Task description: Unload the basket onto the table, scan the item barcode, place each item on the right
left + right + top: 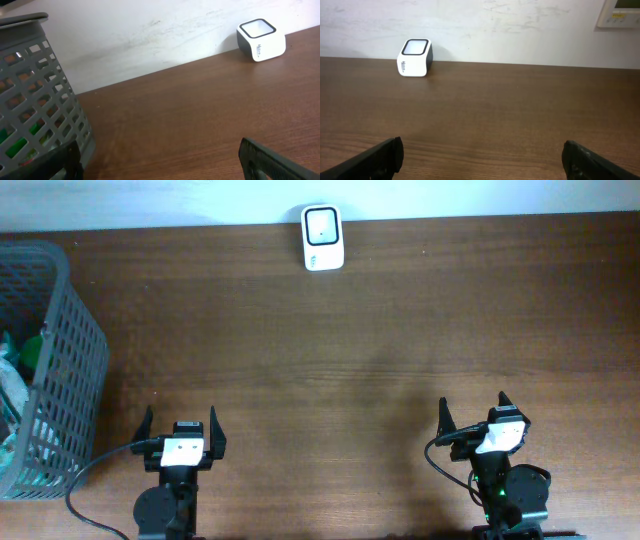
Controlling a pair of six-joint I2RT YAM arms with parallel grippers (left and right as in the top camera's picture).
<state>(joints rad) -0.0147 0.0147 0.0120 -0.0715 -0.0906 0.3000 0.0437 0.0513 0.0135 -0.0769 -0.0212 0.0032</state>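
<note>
Overhead — scanner (323, 237), a white block with a dark-rimmed window, sits at the far edge of the table (330, 360), well ahead of both jaw pairs. Left gripper (180, 420) and right gripper (473, 402) both have their jaws spread wide, nothing between them. The grey basket (60, 370) left of the left jaws is cut by the frame; its contents are green and white, unclear.

Left wrist — scanner (261, 39) far ahead-right of the jaws, basket (40, 100) close on their left. Jaws mostly cut off.

Right wrist — scanner (414, 57) ahead-left; side print too small to read.
</note>
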